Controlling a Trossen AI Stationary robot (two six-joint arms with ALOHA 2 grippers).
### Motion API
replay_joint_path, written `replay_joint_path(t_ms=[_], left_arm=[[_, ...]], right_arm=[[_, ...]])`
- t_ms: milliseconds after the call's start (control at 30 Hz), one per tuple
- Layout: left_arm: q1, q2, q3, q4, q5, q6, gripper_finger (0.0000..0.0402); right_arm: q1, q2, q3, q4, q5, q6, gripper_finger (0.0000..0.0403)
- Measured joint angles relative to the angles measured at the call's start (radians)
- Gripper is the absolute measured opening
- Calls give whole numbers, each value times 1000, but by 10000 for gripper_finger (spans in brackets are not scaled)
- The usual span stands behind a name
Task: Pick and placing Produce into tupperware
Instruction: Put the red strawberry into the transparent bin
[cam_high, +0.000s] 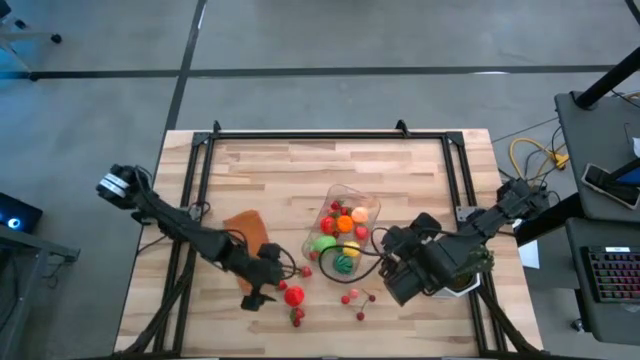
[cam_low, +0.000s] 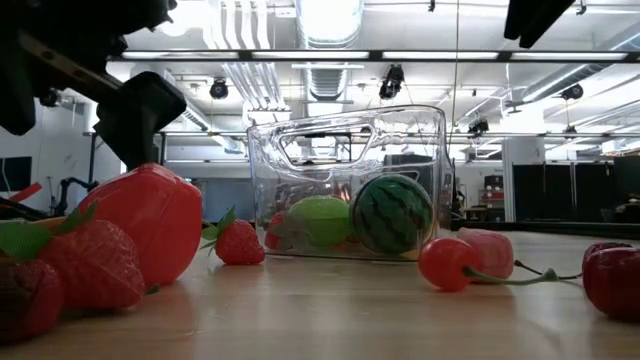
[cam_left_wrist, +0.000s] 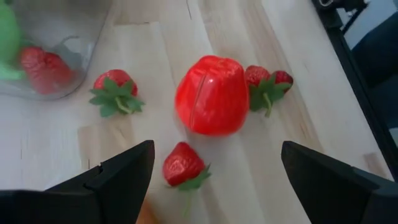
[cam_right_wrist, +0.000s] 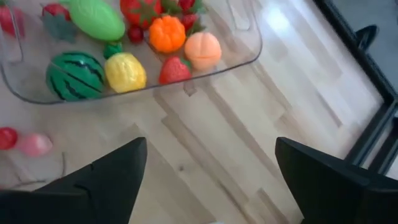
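Several toy fruits are already in the tupperware (cam_high: 348, 226); my left gripper (cam_left_wrist: 211, 180) hangs spread wide over the big red fruit (cam_left_wrist: 211, 94).

I judge that red fruit light, hollow, hard plastic: glossy, likely slippery, with a moulded seam down its face, so I would close across its widest part, off the seam. From it, one strawberry (cam_left_wrist: 115, 92) lies at nine o'clock, a smaller strawberry (cam_left_wrist: 184, 165) at six o'clock between my fingers, and a leafy pair (cam_left_wrist: 266, 84) touches it at three o'clock. The clear tub sits at table centre, roughly one o'clock from that fruit in the high view, holding a watermelon (cam_right_wrist: 74, 74), lemon (cam_right_wrist: 124, 71), orange (cam_right_wrist: 166, 33) and peach (cam_right_wrist: 202, 50). My right gripper (cam_right_wrist: 208, 186) waits at four o'clock of the tub, fingers apart, holding nothing. I can read no labels or writing anywhere.
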Motion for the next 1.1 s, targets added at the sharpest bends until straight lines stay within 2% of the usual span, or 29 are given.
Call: replay_joint_path(t_ms=[233, 367, 533, 1100], left_arm=[[-43, 99, 42, -3, -30, -71, 312], [-46, 145, 44, 1, -55, -88, 285], [-46, 155, 41, 1, -135, -86, 267], [-46, 199, 35, -1, -172, -78, 264]], right_arm=[[-4, -29, -6, -1, 75, -38, 338], [-6, -40, -15, -1, 83, -39, 338], [-6, -41, -30, 0, 80, -30, 338], [-6, -42, -83, 0, 86, -6, 330]])
